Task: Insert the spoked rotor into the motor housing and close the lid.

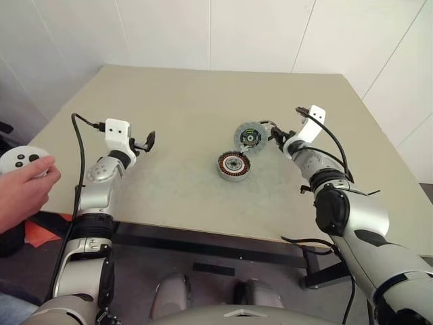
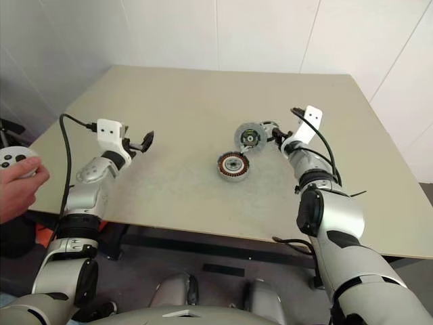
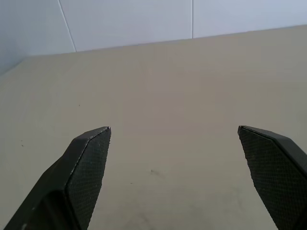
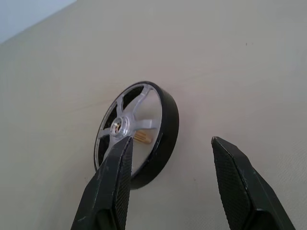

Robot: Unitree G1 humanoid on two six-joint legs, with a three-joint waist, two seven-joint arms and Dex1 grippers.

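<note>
The motor housing (image 1: 233,166), a round dark cup with copper windings, lies flat at mid-table. Farther back and to the right the spoked rotor (image 1: 249,135) stands tilted on its edge, by my right gripper. In the right wrist view the rotor (image 4: 144,120) shows its black rim, silver spokes and hub. My right gripper (image 1: 276,135) is at the rotor's right side, open. The rotor's lower part sits behind one finger (image 4: 112,182) and nothing is between the two. My left gripper (image 1: 149,140) hovers open over bare table far to the left. The lid, a grey disc with a circuit board, is just behind the housing.
A person's hand (image 1: 24,189) holds a white controller (image 1: 20,159) past the table's left edge. The beige table (image 1: 183,101) meets white walls behind. A black cable (image 1: 78,162) hangs along my left arm.
</note>
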